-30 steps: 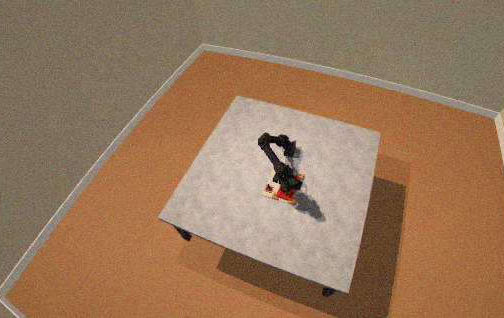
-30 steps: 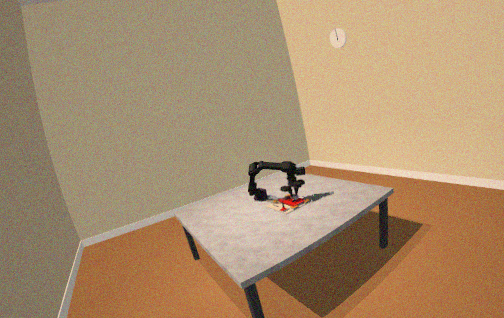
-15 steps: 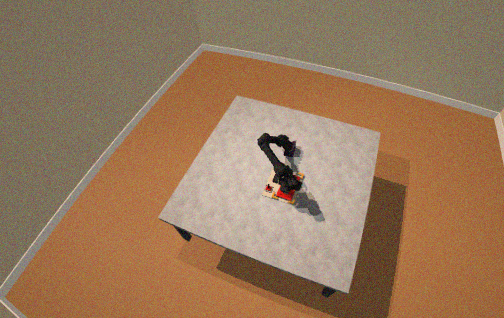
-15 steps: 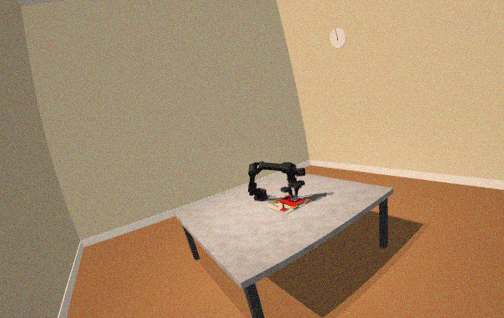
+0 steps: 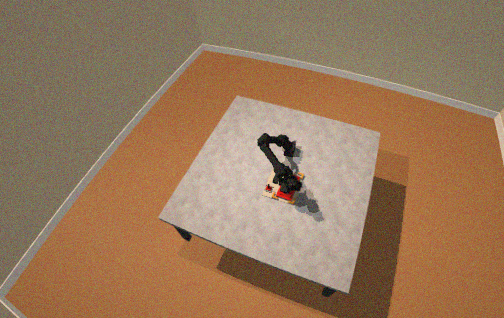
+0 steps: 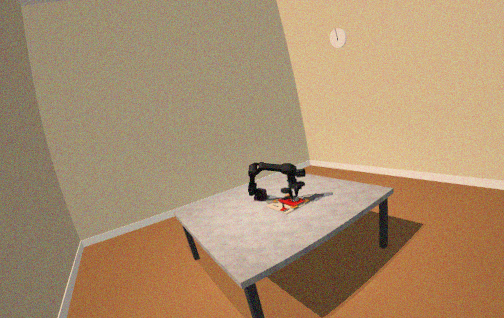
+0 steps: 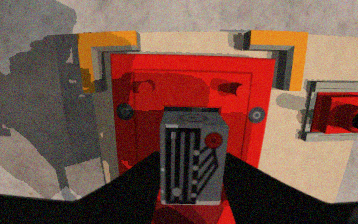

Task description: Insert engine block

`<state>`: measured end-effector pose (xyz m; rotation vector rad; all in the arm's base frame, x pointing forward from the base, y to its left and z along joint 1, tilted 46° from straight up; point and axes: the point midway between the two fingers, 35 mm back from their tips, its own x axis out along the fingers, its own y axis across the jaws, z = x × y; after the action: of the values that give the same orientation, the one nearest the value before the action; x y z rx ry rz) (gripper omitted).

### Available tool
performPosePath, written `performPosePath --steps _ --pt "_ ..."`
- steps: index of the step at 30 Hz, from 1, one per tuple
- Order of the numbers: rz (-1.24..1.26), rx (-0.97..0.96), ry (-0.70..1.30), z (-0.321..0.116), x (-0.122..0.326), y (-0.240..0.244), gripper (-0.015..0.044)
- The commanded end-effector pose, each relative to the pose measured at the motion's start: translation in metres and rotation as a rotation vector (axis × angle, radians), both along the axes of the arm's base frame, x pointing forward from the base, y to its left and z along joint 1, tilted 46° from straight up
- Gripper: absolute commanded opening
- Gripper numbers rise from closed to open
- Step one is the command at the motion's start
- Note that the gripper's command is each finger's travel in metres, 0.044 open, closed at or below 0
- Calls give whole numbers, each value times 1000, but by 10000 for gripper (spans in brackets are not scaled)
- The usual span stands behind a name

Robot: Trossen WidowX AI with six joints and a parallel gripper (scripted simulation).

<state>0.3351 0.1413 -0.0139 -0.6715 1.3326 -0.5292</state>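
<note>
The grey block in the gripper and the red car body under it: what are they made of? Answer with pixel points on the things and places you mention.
The grey block (image 7: 193,157) looks like dull metal or painted plastic; its muted grey faces leave it open. The red car body (image 7: 192,92) seems to be smooth painted metal or plastic, judging by its flat, even colour and crisp edges.

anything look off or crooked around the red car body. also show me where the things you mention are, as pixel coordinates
Nothing stands out: the red car body (image 7: 190,90) looks square between the orange corners (image 7: 300,60), and the engine block (image 7: 195,160) looks upright in the gripper (image 5: 290,186) (image 6: 295,198) (image 7: 191,159). Nothing looks spilled or broken.
</note>
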Motion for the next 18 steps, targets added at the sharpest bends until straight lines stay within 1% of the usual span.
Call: performPosePath --steps 1,16,18 --pt "5 -2 0 -1 1 -2 159" --pt "4 -2 -2 -5 2 -6 159" --pt "-2 1 -2 -5 1 -5 212"
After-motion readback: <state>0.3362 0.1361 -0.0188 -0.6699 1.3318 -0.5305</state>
